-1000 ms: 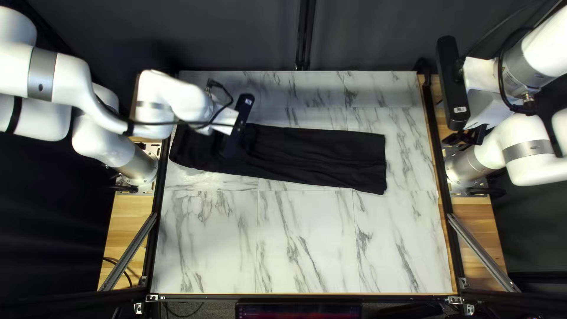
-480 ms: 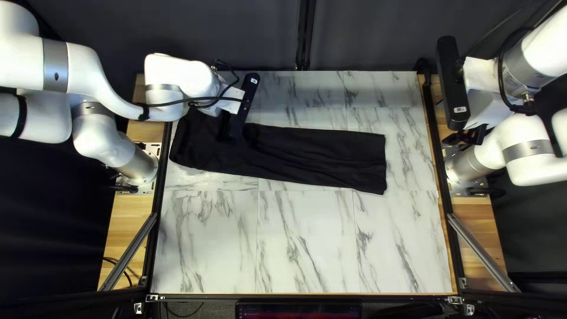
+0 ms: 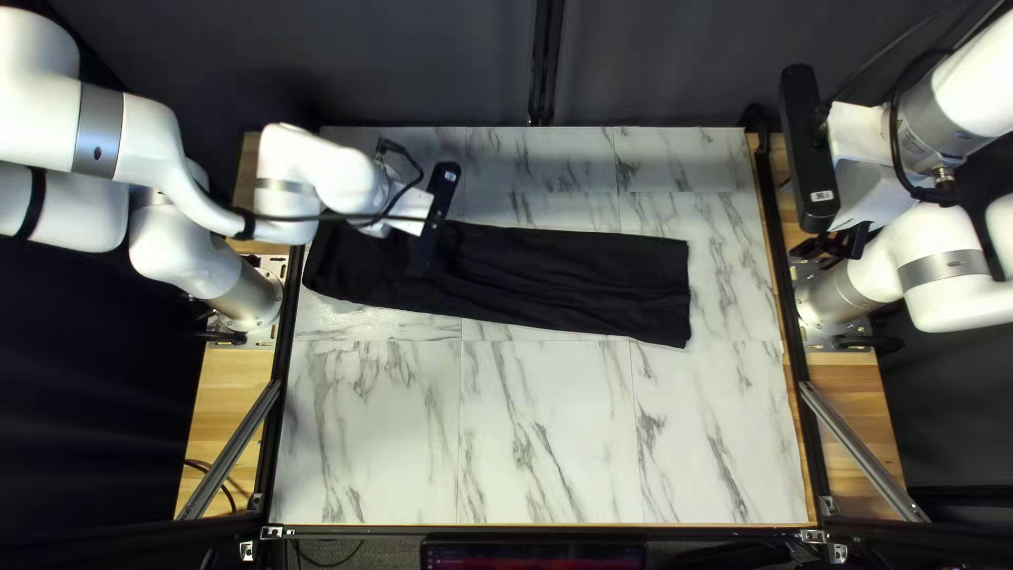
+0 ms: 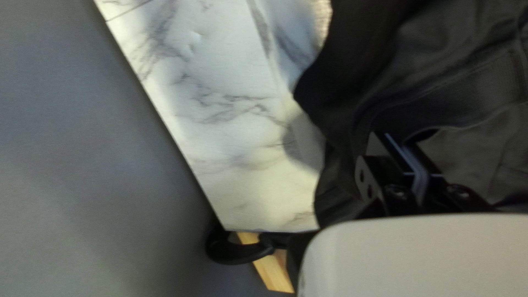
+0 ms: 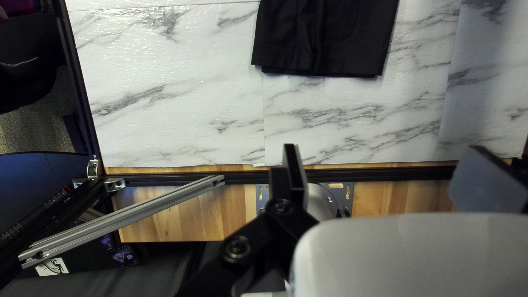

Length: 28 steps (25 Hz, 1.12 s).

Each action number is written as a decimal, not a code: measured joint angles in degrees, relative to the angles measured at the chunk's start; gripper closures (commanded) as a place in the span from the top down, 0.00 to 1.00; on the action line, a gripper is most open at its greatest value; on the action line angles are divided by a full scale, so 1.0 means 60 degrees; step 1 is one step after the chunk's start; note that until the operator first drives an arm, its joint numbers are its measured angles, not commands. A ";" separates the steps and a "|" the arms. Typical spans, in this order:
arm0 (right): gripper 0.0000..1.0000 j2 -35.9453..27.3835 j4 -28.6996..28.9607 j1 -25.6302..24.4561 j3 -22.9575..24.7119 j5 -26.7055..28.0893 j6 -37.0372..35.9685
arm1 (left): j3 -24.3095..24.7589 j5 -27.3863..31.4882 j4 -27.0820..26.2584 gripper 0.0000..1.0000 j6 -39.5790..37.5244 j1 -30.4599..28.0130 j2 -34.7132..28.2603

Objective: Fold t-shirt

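Observation:
The black t-shirt (image 3: 570, 277) lies as a long, narrow strip in the upper half of the table, wider at its left end. Over that left end is my left gripper (image 3: 424, 251), its tips hard to make out against the black cloth. In the left wrist view my left gripper (image 4: 404, 144) has its fingers close together, pinching a ridge of the t-shirt (image 4: 467, 91); the tips sink into folds. My right gripper (image 3: 836, 245) hangs over the table's right edge, away from the cloth. In the right wrist view my right gripper (image 5: 388, 165) is wide open, the t-shirt's straight end (image 5: 324, 49) lying ahead.
Marble-patterned tabletop (image 3: 549, 422) shows in front of the cloth and along its far side. Black rails (image 3: 276, 422) run along the table's sides, with a metal brace (image 3: 860, 449) at the right. A dark curtain (image 3: 422, 63) hangs behind.
My left gripper first moved toward the far edge and slightly right, then came partly back toward the near side. The t-shirt's right part and my right arm have stayed still.

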 measured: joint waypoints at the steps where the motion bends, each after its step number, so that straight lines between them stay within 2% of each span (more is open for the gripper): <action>1: 1.00 0.0000 0.0000 0.0000 0.0000 0.0000 0.0000 | 0.0055 0.0023 -0.0011 1.00 -0.0139 -0.0131 -0.0008; 4: 1.00 0.0000 0.0000 0.0000 0.0000 0.0000 0.0000 | 0.0115 0.0204 -0.0035 1.00 -0.0627 -0.0522 0.0054; 11: 1.00 0.0000 0.0000 0.0000 0.0000 0.0000 0.0000 | -0.0172 0.0993 -0.0190 1.00 -0.2217 -0.2090 0.0385; 16: 1.00 0.0000 0.0000 0.0000 0.0000 0.0000 0.0000 | -0.0386 0.0785 -0.0148 1.00 -0.3792 -0.3233 0.1183; 19: 1.00 0.0000 0.0000 0.0000 0.0000 0.0000 0.0000 | -0.0392 0.0313 0.0058 1.00 -0.4530 -0.3347 0.1797; 22: 1.00 0.0000 0.0000 0.0000 0.0000 0.0000 0.0000 | -0.0320 0.0078 0.0203 1.00 -0.4806 -0.3058 0.2046; 24: 1.00 0.0000 0.0000 0.0000 0.0000 0.0000 0.0000 | -0.0245 -0.0048 0.0260 0.95 -0.4804 -0.2741 0.2094; 25: 1.00 0.0000 0.0000 0.0000 0.0000 0.0000 0.0000 | -0.0217 -0.0120 0.0289 0.87 -0.4781 -0.2588 0.2129; 26: 1.00 0.0000 0.0000 0.0000 0.0000 0.0000 0.0000 | -0.0191 -0.0205 0.0319 0.43 -0.4752 -0.2434 0.2175; 27: 1.00 0.0000 0.0000 0.0000 0.0000 0.0000 0.0000 | -0.0169 -0.0279 0.0346 0.07 -0.4726 -0.2311 0.2214; 28: 1.00 0.0000 0.0000 0.0000 0.0000 0.0000 0.0000 | -0.0137 -0.0381 0.0383 0.05 -0.4692 -0.2156 0.2263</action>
